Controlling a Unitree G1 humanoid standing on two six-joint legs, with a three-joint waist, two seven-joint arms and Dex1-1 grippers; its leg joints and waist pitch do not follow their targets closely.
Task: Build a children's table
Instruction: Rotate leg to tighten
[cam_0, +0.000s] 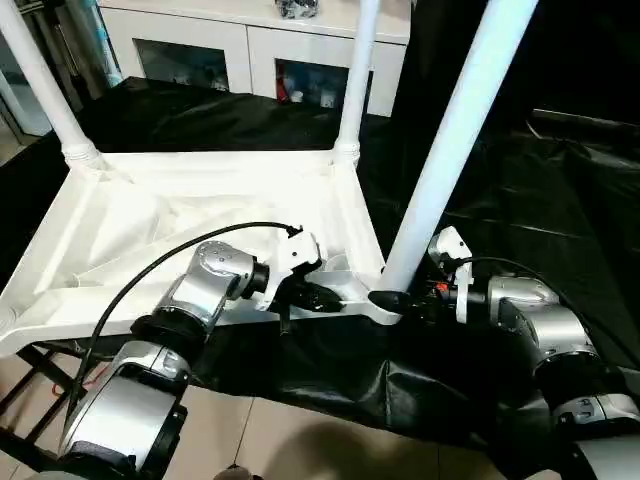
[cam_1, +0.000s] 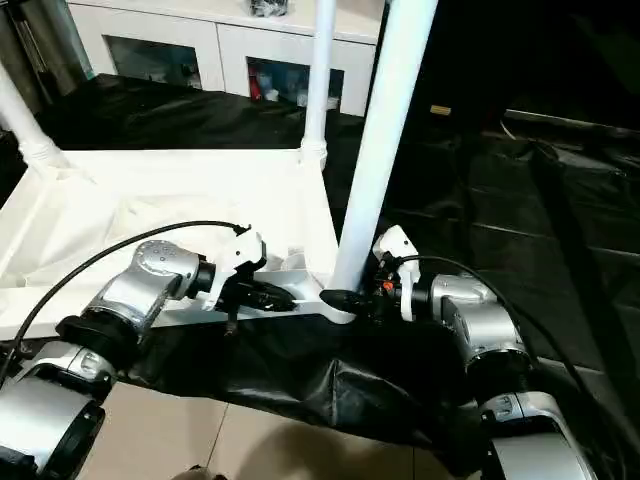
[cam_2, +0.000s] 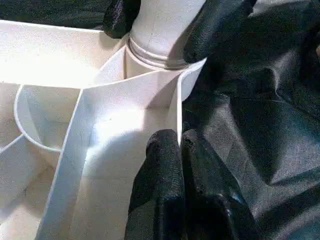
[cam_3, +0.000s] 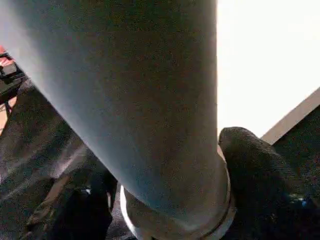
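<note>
**Both grippers at the near corner of the upturned table**

The children's table (cam_0: 200, 215) lies upside down across the left and centre of the head views, on a black sheet (cam_0: 520, 200), its ribbed underside facing up. Three legs stand in corner sockets: one at the upper left (cam_0: 40, 80), one at the top centre (cam_0: 358, 75), and the near leg (cam_0: 450, 150) rising from the lower centre toward the upper right of the frame.

The left gripper (cam_0: 318, 297) sits at the lower centre, just left of the near leg's base. Its two black fingers (cam_2: 170, 185) are pressed together with the thin outer wall of the tabletop (cam_2: 176, 107) running up to their tips; whether the wall is pinched between them cannot be told.

The right gripper (cam_0: 405, 298) reaches in from the lower right and sits at the foot of the near leg, a spread black finger (cam_3: 255, 175) on each side of the collar where the leg enters its socket (cam_2: 155, 57), touching or just beside it.

A white cabinet (cam_0: 250, 50) with glass-fronted compartments stands along the top of the frame.
</note>
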